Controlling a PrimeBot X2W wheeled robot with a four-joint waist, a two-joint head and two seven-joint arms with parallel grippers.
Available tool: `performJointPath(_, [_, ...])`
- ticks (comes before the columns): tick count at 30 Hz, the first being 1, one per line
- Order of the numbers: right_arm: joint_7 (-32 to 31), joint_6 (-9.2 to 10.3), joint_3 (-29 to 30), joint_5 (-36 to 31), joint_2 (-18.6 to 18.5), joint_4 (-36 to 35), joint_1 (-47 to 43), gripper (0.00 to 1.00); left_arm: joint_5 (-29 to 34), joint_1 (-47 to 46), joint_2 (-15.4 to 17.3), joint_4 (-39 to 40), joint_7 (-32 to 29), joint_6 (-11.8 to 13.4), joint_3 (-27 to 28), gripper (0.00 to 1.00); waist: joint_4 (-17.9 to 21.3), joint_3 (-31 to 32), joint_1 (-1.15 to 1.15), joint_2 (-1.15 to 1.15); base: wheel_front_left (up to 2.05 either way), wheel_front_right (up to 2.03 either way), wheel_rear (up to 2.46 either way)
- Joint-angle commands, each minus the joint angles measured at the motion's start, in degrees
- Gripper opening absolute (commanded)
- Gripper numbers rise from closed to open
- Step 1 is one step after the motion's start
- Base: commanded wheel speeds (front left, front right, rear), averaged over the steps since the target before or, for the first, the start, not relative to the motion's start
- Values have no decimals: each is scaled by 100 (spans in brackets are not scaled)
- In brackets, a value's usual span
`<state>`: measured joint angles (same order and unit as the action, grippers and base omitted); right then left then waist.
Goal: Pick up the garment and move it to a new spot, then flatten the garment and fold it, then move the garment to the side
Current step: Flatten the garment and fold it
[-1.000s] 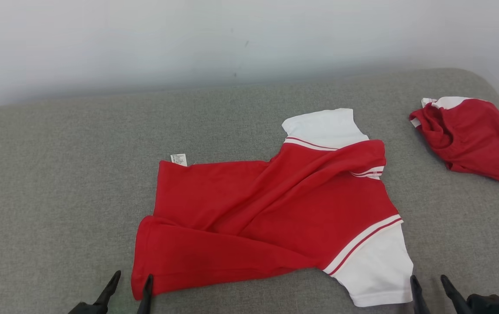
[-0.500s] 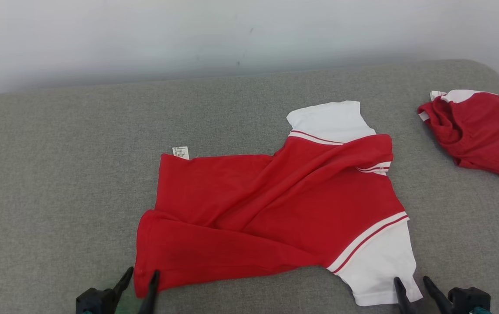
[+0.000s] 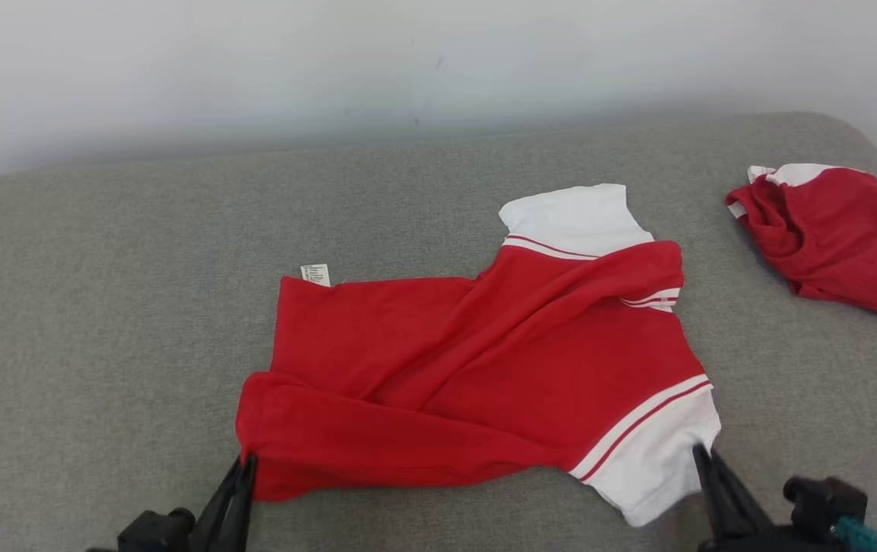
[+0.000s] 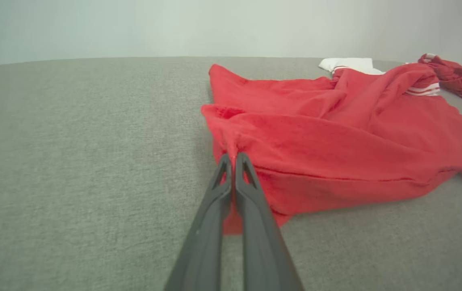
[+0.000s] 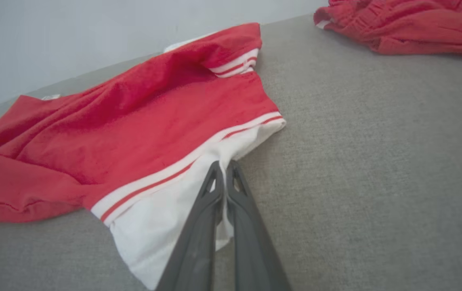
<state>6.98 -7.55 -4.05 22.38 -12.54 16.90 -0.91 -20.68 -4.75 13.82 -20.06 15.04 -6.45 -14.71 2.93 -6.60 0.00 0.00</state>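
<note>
Change since earlier: both claws stood open at the near edge of the cloth a second ago; now the left gripper (image 3: 243, 464) and right gripper (image 3: 699, 454) are pinched shut on it, and the cloth puckers at each pinch.
Left gripper: fingers pressed together on the near left corner of the red hem. In the left wrist view the cloth gathers into a small peak at the fingertips.
Right gripper: clamped on the right edge of the near sleeve (image 3: 657, 468), close to its red-and-white striped band. The white cloth bunches around the tips.
Garment (image 3: 484, 368): a red short-sleeved shirt with white sleeves, lying sideways in the middle of the padded surface (image 3: 101, 307), hem to the left and sleeves to the right. It is creased, with a long diagonal fold across the body and the near part of the hem rolled over.
Far sleeve (image 3: 569, 218): white, lying flat on the far side of the shirt.
Care label (image 3: 315, 274): a small white tag sticking out at the far left corner of the hem.
Second garment (image 3: 837, 238): a crumpled red piece with white trim, at the far right of the surface, well apart from the shirt.
Backdrop: grey fabric underneath, and a pale wall (image 3: 254, 69) behind the far edge.
</note>
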Motion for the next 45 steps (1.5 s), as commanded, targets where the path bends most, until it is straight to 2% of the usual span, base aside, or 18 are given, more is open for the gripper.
performJointPath(1, [-19, 16, 8, 49, -17, -87, -5, 0, 66, 24, -1, 92, 17, 24, 2, 0, 27, 8, 0, 0, 0, 0, 0])
performJointPath(2, [-105, 16, -8, 130, -63, -505, 159, 0, 116, 20, 98, 372, 17, 58, 66, 0, 82, -13, 0, 0, 0, 0, 0])
performJointPath(4, [-241, 16, -38, 143, -171, -889, 403, 0, 179, -206, 261, 619, -26, 29, 77, 0, 121, -58, 0, 0, 0, 0, 0])
performJointPath(9, [-616, 16, -13, 263, -413, -1379, 1499, 0, 192, -1283, 778, 1200, -500, -55, -17, 0, 160, -329, 0, 0, 0, 0, 0])
performJointPath(11, [-731, 16, 16, 269, -501, -1334, 2128, 0, -84, -1898, 897, 1308, -753, -95, -65, 0, 168, -507, 0, 0, 0, 0, 0])
performJointPath(12, [-746, 16, 52, 273, -499, -1291, 2474, 0, -48, -2232, 1113, 1334, -890, -106, -123, 0, 186, -625, 0, 0, 0, 0, 0])
performJointPath(14, [-842, 15, 212, 363, -403, -1078, 3188, 0, -371, -2945, 1215, 1370, -1097, -92, -294, 0, 184, -889, 0, 0, 0, 0, 0])
performJointPath(16, [-962, 16, 283, 424, -333, -800, 4034, 0, -442, -3721, 1610, 1313, -1319, -95, -545, 0, 217, -1195, 0, 0, 0, 0, 0])
performJointPath(18, [-1041, 16, 338, 484, -264, -500, 4870, 0, -793, -4479, 1713, 1187, -1429, -94, -737, 0, 217, -1489, 0, 0, 0, 0, 0])
performJointPath(20, [-1186, 16, 349, 463, -248, -211, 5667, 0, -935, -5243, 1946, 1039, -1570, -95, -1001, 0, 211, -1797, 0, 0, 0, 0, 0])
performJointPath(23, [-1289, 15, 267, 404, -230, 242, 6842, 0, -1296, -6298, 2054, 701, -1640, -95, -1298, 0, 202, -2175, 0, 0, 0, 0, 0])
performJointPath(24, [-1289, 15, 267, 404, -230, 242, 6842, 0, -1296, -6298, 2054, 701, -1640, -95, -1298, 0, 202, -2175, 0, 0, 0, 0, 0])
performJointPath(25, [-1311, 15, 252, 385, -234, 402, 7231, 0, -1376, -6641, 2105, 574, -1660, -95, -1377, 0, 200, -2295, 0, 0, 0, 0, 0])
performJointPath(33, [-1267, 16, 99, 67, -121, 1896, 9697, 0, -1930, -8988, 2127, -567, -1595, -96, -1831, 0, 228, -2917, 0, 0, 0, 0, 0])
performJointPath(38, [-1064, 16, 48, -177, -30, 2657, 10866, 0, -2072, -10139, 2110, -1203, -1500, -97, -2203, 0, 233, -3030, 0, 0, 0, 0, 0])
performJointPath(45, [-815, 15, -28, -492, 42, 3492, 11818, 0, -2327, -11154, 2123, -1930, -1334, -97, -2766, 0, 285, -3103, 0, 0, 0, 0, 0])
